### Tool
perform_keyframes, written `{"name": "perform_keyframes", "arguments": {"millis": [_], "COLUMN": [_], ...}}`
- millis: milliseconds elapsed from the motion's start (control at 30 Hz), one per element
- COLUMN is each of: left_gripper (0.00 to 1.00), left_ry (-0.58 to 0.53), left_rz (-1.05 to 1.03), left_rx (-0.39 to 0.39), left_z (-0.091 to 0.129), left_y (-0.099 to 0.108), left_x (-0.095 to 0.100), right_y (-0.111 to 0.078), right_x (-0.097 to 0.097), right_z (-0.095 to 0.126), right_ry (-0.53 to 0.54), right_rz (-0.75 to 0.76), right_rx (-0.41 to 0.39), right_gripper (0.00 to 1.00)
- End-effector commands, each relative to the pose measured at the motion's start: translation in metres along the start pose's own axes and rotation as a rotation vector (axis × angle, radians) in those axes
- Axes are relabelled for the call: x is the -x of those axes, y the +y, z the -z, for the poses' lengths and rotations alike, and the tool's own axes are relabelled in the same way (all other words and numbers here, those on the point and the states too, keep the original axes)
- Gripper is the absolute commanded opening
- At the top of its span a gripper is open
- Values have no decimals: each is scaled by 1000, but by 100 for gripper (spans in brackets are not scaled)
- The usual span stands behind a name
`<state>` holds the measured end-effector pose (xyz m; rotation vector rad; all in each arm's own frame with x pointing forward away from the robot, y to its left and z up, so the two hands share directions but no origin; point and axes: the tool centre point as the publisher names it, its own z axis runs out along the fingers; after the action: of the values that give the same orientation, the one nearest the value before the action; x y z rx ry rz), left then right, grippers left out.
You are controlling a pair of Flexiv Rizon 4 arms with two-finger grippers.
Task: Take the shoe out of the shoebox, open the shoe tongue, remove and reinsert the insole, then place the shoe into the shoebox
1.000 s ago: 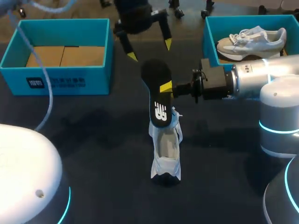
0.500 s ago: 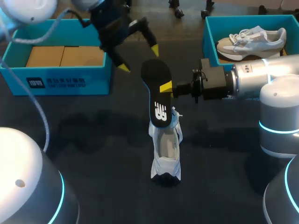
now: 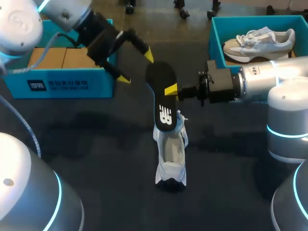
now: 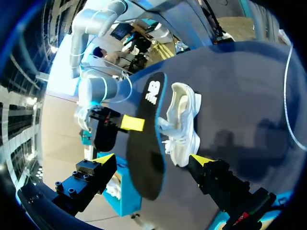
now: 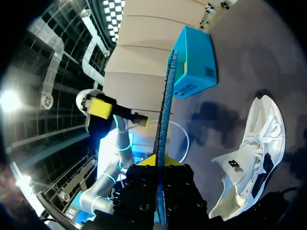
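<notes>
A black insole point(image 3: 161, 94) is held upright over the table, with my right gripper point(image 3: 171, 90) shut on its edge. In the right wrist view the insole point(image 5: 163, 129) runs edge-on out of that gripper point(image 5: 161, 162). Under it a white shoe point(image 3: 170, 155) lies on the dark table, its opening facing up. My left gripper point(image 3: 136, 66) is open just left of the insole's top end, touching nothing. From the left wrist the insole point(image 4: 146, 143) stands ahead between the spread fingers of the left gripper point(image 4: 153, 158), with the shoe point(image 4: 183, 122) beyond it.
A teal shoebox point(image 3: 57, 83) with a cardboard floor stands at the back left. Another teal shoebox point(image 3: 217, 37) at the back right holds a second pale shoe point(image 3: 260, 41). The right arm's wrist point(image 3: 250, 82) stretches across in front of that box.
My left arm swung from behind the insole over to its left side, and its open gripper turned toward the insole. The right gripper, insole and shoe stayed put.
</notes>
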<state>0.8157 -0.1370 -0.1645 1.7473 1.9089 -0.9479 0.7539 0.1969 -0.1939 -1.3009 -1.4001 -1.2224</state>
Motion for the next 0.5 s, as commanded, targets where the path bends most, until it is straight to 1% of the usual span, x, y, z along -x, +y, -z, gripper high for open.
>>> {"name": "perform_keyframes", "arguments": {"millis": [33,333,367,400,433,500], "left_gripper": [100,100,100,100,100,100], "left_ry": [-304,-304,-354,-365,-399,-434], "left_rz": [-8,-8,-12,-1,-16,-8], "left_rx": [-20,-20,-12,-9,-26,12], "left_z": [-3,-3,-9,-11,-15,-19], "left_y": [3,3,0,0,-1,0], "left_x": [-14,-14,-20,-22,-26,-30], "right_y": [-1,-1,-1,-1,-1,-1], "right_x": [-1,-1,-1,-1,-1,-1], "right_z": [-1,-1,-1,-1,-1,-1], "right_ry": [-5,-5,-5,-5,-5,-5], "right_rz": [-2,-2,-2,-2,-2,-2], "right_rx": [0,0,0,0,0,0], "right_gripper": [0,0,0,0,0,0]}}
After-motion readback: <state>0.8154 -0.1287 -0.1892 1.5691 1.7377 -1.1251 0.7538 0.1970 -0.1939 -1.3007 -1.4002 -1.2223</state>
